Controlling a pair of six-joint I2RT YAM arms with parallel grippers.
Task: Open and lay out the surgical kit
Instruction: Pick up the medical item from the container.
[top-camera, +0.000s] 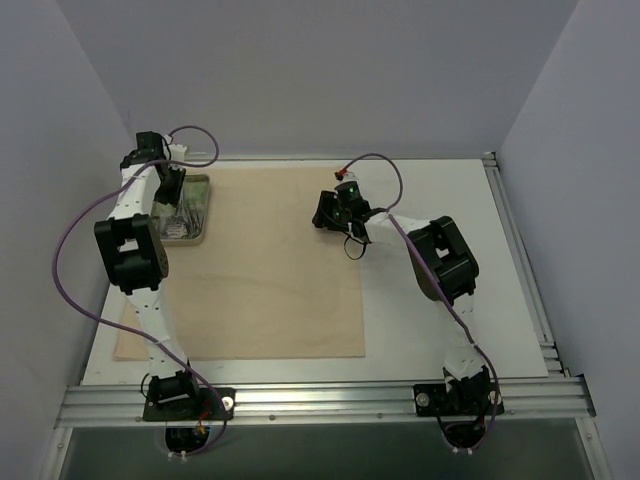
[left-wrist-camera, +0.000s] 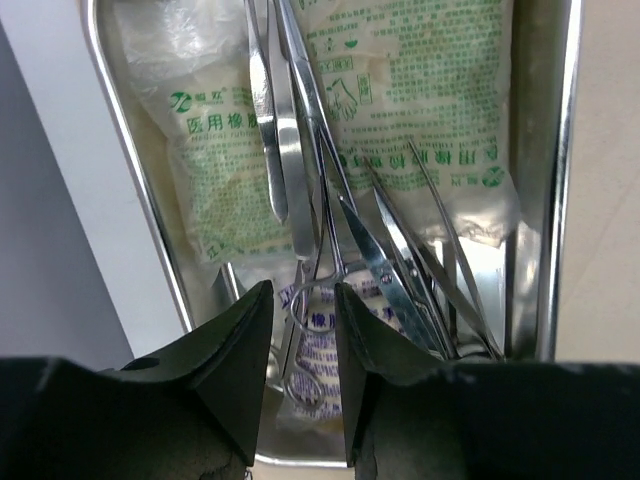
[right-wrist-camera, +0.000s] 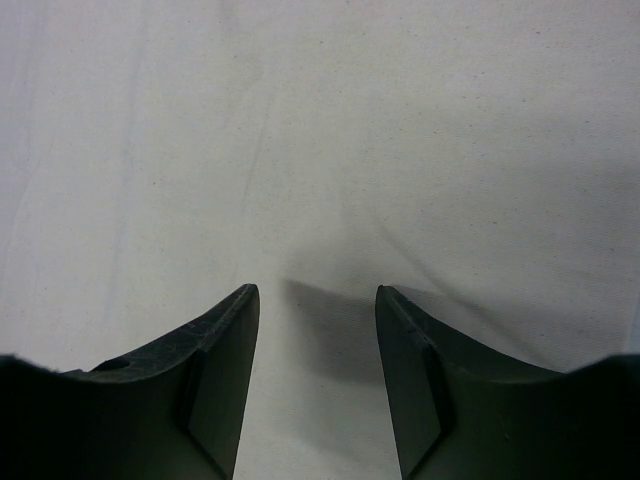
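You've got a white table (top-camera: 440, 300) boxed in by plain grey walls (top-camera: 300, 70) on three sides, w/ an aluminium rail (top-camera: 320, 402) across the bottom of the top view where both arm bases bolt on.

The beige cloth (top-camera: 270, 270) is spread flat as one big sheet, covering the left and centre of the table; its lower left corner sits a bit skewed. The steel tray (top-camera: 203, 212) rests at the upper left of the top view, on the cloth's far left corner.

In the left wrist view the tray (left-wrist-camera: 565, 150) holds green-printed white packets (left-wrist-camera: 210, 170) (two clear up top, a third w/ blue print under the tools, lower centre), w/ scissor-type instruments (left-wrist-camera: 345, 240) and tweezers (left-wrist-camera: 445, 240) lying across them, handles toward the bottom of frame.

Your left gripper (left-wrist-camera: 302, 300) is down over the tray, jaws parted a little around a ring handle; can't tell if the pads touch it. Your right gripper (right-wrist-camera: 317, 300) sits just above bare cloth (right-wrist-camera: 320, 120) right of centre, jaws apart, nothing between them.
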